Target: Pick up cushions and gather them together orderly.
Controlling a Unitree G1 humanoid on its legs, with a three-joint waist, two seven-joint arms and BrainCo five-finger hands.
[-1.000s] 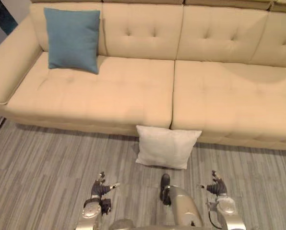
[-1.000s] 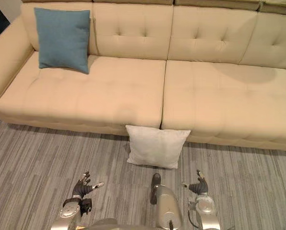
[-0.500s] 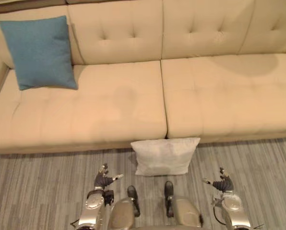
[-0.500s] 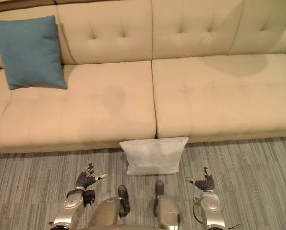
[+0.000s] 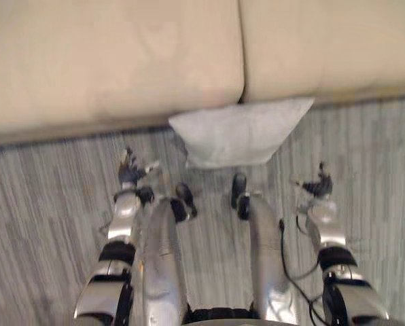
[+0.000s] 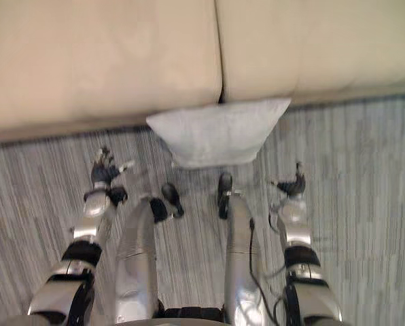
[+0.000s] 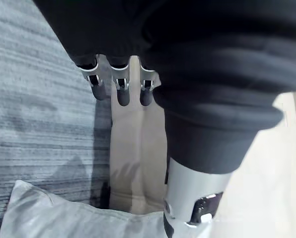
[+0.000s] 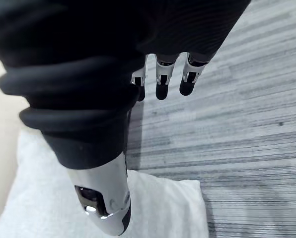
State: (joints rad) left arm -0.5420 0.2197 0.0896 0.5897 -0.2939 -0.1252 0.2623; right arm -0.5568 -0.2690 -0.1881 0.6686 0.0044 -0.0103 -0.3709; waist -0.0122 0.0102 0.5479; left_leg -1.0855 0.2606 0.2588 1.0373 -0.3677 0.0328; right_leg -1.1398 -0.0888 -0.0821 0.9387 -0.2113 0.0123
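a white cushion (image 5: 240, 132) lay on the grey striped carpet (image 5: 46, 204), its far edge touching the front of the beige sofa (image 5: 107, 61) just under the seam where the sofa's two seats met. it narrowed toward the robot, its far edge wider than its near edge, and its right far corner stuck out in a point along the sofa's base. whether it lay flat or leaned on the sofa front could not be told. the left hand (image 5: 129, 173) hung above the carpet to the left of the cushion's near left corner and a little nearer the robot, close to the cushion but apart from it. its fingers (image 7: 119, 91) were straight and loosely spread with the thumb held out to the side, and they held nothing. the right hand (image 5: 318, 185) hung on the other side, to the right of the cushion's near edge and nearer the robot, also clear of the fabric. its fingers (image 8: 160, 84) were likewise stretched out and relaxed, the thumb apart from them, with only carpet beyond the tips. the cushion thus sat between the two hands and farther out toward the sofa, touched by neither. in the left wrist view a corner of the cushion showed past the thumb against the sofa's base, and in the right wrist view the white fabric lay spread behind the thumb with carpet beside it.
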